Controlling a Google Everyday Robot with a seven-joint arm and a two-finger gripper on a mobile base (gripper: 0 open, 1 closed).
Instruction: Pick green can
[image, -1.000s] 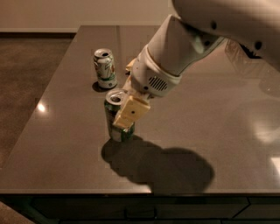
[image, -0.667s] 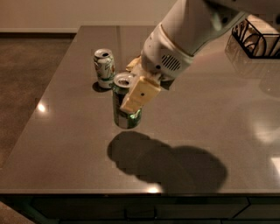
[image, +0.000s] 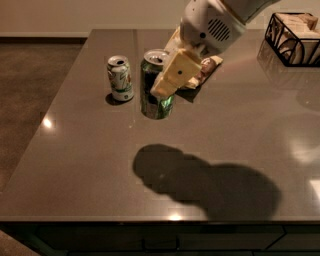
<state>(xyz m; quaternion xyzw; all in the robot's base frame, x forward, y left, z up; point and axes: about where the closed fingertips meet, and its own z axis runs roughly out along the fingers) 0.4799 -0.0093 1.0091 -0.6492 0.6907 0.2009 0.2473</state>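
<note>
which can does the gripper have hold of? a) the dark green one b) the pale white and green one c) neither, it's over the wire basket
a: the gripper is shut on the green can, one finger lying across its side. The pale can stands free beside it, and the wire basket sits apart at the table's far corner.

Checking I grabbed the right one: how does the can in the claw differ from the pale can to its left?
The green can is dark green with pale markings; the white can is mostly white with green print. The claw grips the green can, while the white can stands free on the table. The green can also looks bigger in this view. Both are upright drink cans with silver tops.
</note>
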